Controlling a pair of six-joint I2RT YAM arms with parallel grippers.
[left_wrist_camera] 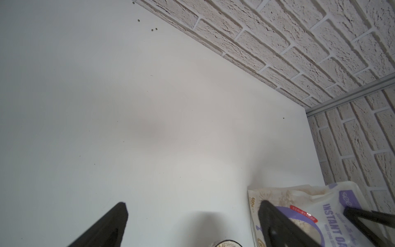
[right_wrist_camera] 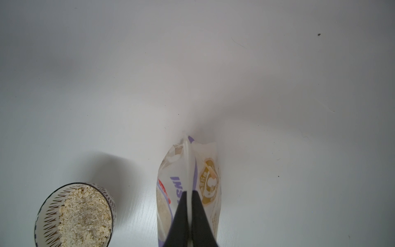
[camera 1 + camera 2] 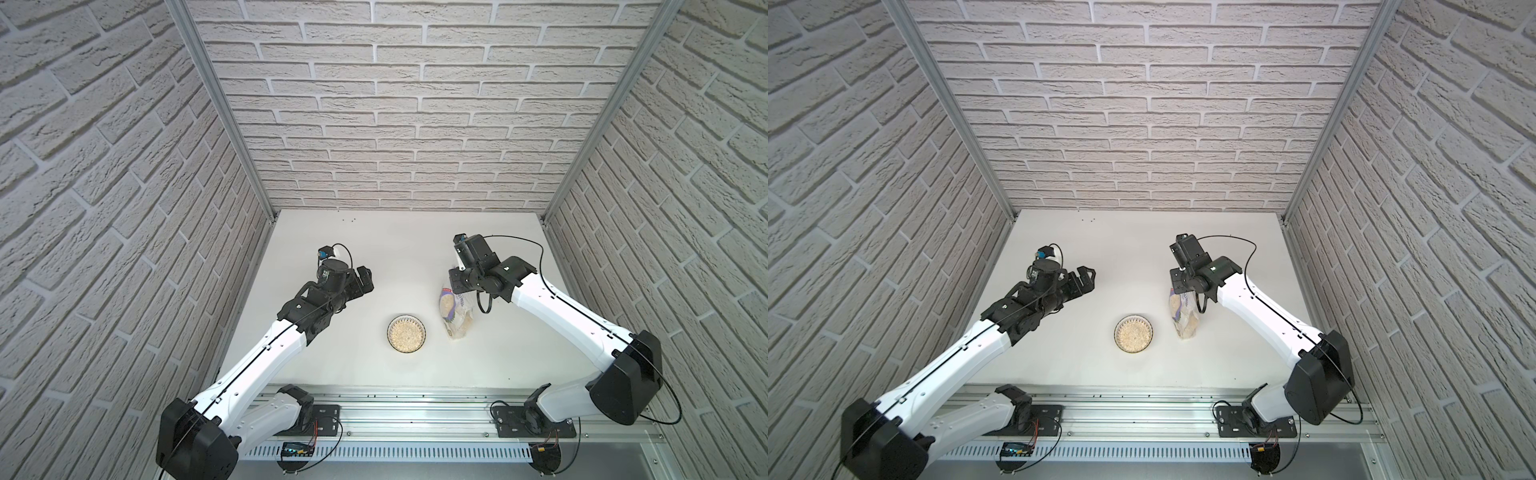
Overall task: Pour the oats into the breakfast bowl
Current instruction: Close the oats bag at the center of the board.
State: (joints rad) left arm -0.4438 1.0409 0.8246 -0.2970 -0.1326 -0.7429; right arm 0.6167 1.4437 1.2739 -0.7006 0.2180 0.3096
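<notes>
1. The breakfast bowl (image 3: 409, 319) stands near the middle of the white worktop (image 3: 374, 257) in both top views (image 3: 1134, 318). The oats (image 3: 406, 336) lie in it as a pale beige heap that covers most of the inside.
2. The pouch (image 3: 456, 320) stands upright at about 3 o'clock from the bowl, near it but apart. Both top views show it (image 3: 1185, 322), though its print is too small to read there.
3. The right hand (image 2: 189, 193) is closed tight, and its two black fingers pinch the flat top seam of the pouch. The right wrist view shows this grip best (in the top views the wrist covers the fingertips).
4. The left hand (image 3: 365, 277) hangs above the worktop at about 10 o'clock from the bowl, well apart from it. Its jaws are spread wide and hold nothing. The left wrist view confirms this, with bare worktop between the fingers of the left hand (image 1: 192, 209).
5. The left wrist view best shows the purple "INSTANT" lettering and the oat picture on the pouch (image 1: 303, 198). The bowl is only a sliver of rim at the frame edge there (image 1: 227, 243).
6. Only the right wrist view resolves single flakes of the oats (image 2: 85, 216), along with the black petal pattern on the bowl's inner wall (image 2: 49, 211).
</notes>
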